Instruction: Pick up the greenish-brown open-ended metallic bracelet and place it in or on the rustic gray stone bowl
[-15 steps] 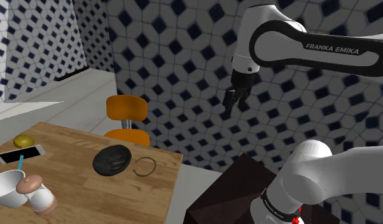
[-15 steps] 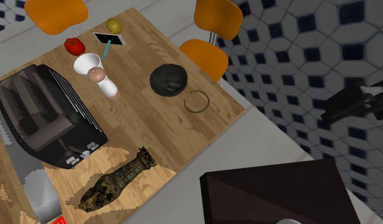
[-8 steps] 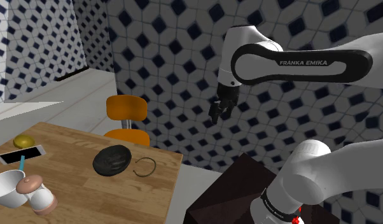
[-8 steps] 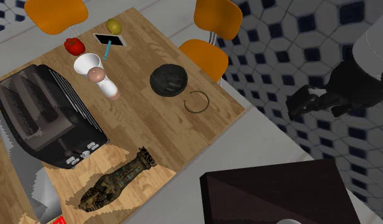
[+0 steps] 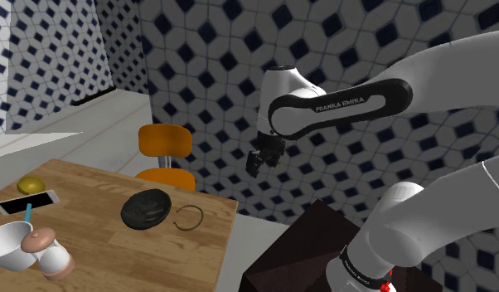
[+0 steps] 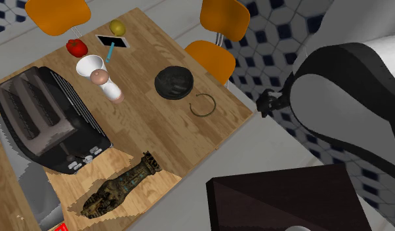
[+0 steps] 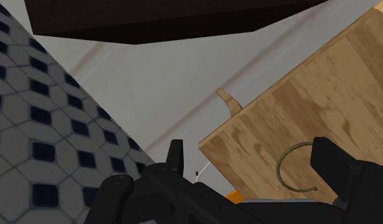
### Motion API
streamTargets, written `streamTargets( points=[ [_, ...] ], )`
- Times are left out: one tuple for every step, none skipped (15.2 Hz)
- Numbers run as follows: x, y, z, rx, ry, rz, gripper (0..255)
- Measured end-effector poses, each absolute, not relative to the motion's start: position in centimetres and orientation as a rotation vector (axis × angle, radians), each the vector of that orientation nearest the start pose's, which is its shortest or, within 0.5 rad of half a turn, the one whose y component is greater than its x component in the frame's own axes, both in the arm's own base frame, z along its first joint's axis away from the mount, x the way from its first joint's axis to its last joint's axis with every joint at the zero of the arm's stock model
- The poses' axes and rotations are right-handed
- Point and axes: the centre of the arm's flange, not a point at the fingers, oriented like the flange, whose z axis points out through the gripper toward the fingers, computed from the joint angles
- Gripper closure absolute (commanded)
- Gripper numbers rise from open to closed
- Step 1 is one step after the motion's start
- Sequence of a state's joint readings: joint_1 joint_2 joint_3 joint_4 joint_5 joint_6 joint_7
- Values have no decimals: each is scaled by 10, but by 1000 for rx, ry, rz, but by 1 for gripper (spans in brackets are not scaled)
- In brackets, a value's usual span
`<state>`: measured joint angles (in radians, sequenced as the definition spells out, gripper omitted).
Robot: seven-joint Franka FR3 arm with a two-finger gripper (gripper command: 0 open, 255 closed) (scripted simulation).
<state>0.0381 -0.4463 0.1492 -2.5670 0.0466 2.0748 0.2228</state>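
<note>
two black fingers (image 7: 176,156) stand well apart in the wrist view, released and clasping nothing. the gripper (image 5: 258,159) hangs in the air in front of the patterned tile wall, off the corner of the wooden table (image 5: 115,249) and well above it; in the second exterior view the gripper (image 6: 265,104) sits past the table's (image 6: 170,141) right edge, over the pale floor. the bracelet (image 5: 201,219), a thin greenish-brown open ring, lies flat on the table near that corner, untouched. in the wrist view the bracelet (image 7: 279,168) shows far below the gripper (image 7: 250,153), on the table (image 7: 298,102), close to the right finger but apart from both. the bowl (image 5: 145,207), dark grey and rough, rests just beside the bracelet, on its left in the shoulder view, the two not touching. in the second exterior view the bracelet (image 6: 203,116) lies lower right of the bowl (image 6: 173,83). an orange chair (image 5: 165,141) stands behind the table, and the dark stand (image 5: 297,249) sits at the lower right. farther along the table are a black toaster (image 6: 48,121) and a white cup (image 6: 90,65).
</note>
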Motion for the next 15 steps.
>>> streamTargets(
  points=[
    [391,80,400,-3170,127,67,0],
    [397,85,389,-3169,134,64,0],
    [403,91,379,-3167,141,61,0],
    [409,94,368,-3165,148,58,0],
    [416,99,359,-3163,156,55,0],
    [423,101,352,-3161,163,51,0],
    [430,105,342,-3160,170,48,0],
    [435,111,333,-3158,177,46,0],
    [442,117,322,-3156,184,43,0],
    [451,116,312,-3154,191,39,0],
    [456,120,300,-3153,198,38,0],
    [461,125,289,-3151,205,35,0],
    [468,128,278,-3149,212,32,0],
    [474,133,268,-3147,219,29,0],
    [483,141,256,-3144,225,25,0]
  ],
)
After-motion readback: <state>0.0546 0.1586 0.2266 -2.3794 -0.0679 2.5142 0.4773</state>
